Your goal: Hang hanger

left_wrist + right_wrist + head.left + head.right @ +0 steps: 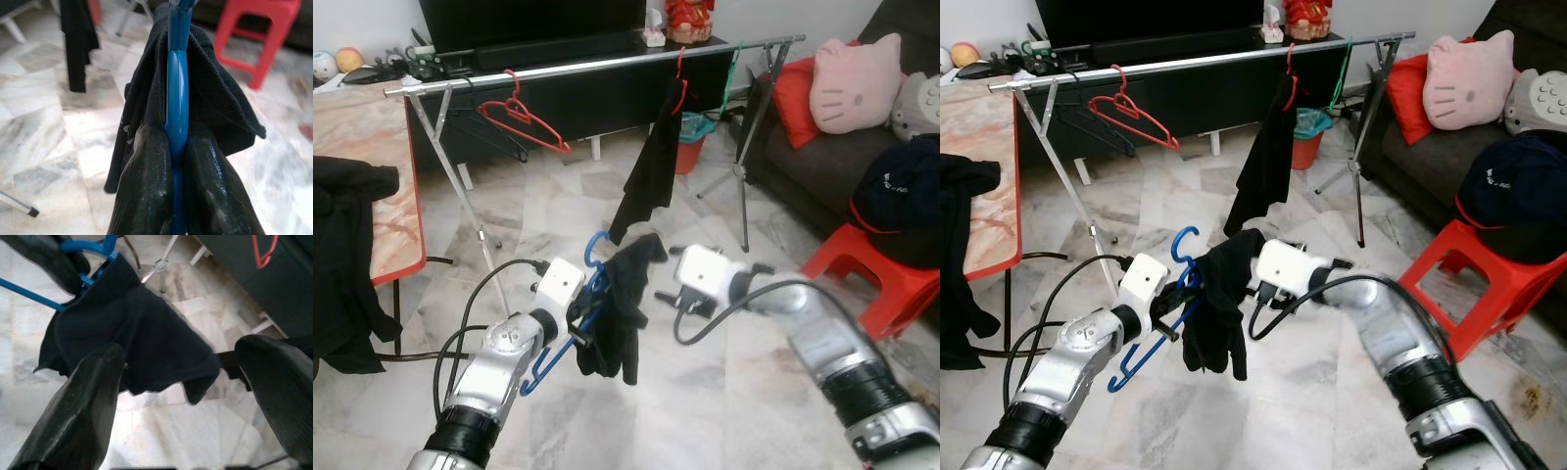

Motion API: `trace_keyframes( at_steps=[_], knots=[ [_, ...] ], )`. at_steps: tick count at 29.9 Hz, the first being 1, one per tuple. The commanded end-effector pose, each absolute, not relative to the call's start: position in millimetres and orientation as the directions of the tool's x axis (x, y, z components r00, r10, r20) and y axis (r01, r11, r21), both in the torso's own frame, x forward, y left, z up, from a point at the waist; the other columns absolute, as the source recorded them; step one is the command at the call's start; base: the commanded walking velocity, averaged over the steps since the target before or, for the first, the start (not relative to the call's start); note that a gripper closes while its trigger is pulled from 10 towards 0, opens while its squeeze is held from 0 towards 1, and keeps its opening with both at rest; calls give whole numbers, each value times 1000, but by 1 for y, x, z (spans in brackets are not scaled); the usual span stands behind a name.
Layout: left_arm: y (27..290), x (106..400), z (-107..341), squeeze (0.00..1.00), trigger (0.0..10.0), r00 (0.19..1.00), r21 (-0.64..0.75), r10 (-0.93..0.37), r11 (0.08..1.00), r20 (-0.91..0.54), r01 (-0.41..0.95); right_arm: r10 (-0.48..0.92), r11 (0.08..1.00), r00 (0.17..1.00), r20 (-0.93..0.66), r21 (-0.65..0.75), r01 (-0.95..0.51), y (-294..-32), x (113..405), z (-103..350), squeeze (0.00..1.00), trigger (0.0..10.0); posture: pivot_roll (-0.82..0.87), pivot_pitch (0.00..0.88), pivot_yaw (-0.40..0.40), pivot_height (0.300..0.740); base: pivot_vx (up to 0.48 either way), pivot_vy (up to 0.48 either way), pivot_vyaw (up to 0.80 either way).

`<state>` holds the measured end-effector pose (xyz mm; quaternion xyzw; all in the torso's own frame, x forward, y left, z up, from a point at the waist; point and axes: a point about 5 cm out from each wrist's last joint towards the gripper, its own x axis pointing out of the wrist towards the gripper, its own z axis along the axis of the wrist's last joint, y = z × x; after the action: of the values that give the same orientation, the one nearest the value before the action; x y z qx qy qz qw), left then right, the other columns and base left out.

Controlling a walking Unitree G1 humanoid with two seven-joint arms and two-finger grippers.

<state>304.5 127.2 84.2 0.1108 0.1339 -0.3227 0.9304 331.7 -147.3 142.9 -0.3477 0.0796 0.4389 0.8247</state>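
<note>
Blue hanger [177, 88] clamped inside left end effector [178, 161], garment draped.

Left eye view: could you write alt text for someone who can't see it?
The robot's left gripper holds a blue hanger draped with a black garment, while the open right gripper sits beside the cloth. Behind them a metal rack on a marble floor carries a red hanger and a hanging black garment; a sofa stands at right.
</note>
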Motion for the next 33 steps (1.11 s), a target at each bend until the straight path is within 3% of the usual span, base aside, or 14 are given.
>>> trace_keyframes(
  at_steps=[1, 10, 16, 29, 33],
  knots=[
    [122, 303, 92, 0, 10000, 737, 163, -613, 727, -286, 668, 687, 340, 581, -437, -513, -788, -151, 330, 151, 0, 10000, 33, 0, -32, 740, 0, 0, 0],
    [140, 285, 87, 0, 10000, 605, 146, -706, 599, -368, 788, 723, 229, 424, -546, -390, -892, -175, 320, 142, 0, 10000, 30, 0, -34, 740, 0, 0, 0],
    [146, 282, 93, 0, 10000, 569, 231, -736, 520, -368, 822, 719, 253, 391, -574, -307, -917, -187, 320, 129, 0, 10000, 39, 0, -35, 740, 0, 0, 0],
    [138, 263, 100, 0, 10000, 341, 150, -847, 307, -408, 940, 709, 215, 328, -624, -252, -943, -199, 316, 118, 0, 10000, 41, 0, -38, 740, 0, 0, 0],
    [137, 262, 102, 0, 10000, 320, 143, -854, 286, -410, 947, 720, 200, 309, -621, -241, -950, -197, 316, 117, 0, 10000, 41, 0, -38, 740, 0, 0, 0]
  ],
)
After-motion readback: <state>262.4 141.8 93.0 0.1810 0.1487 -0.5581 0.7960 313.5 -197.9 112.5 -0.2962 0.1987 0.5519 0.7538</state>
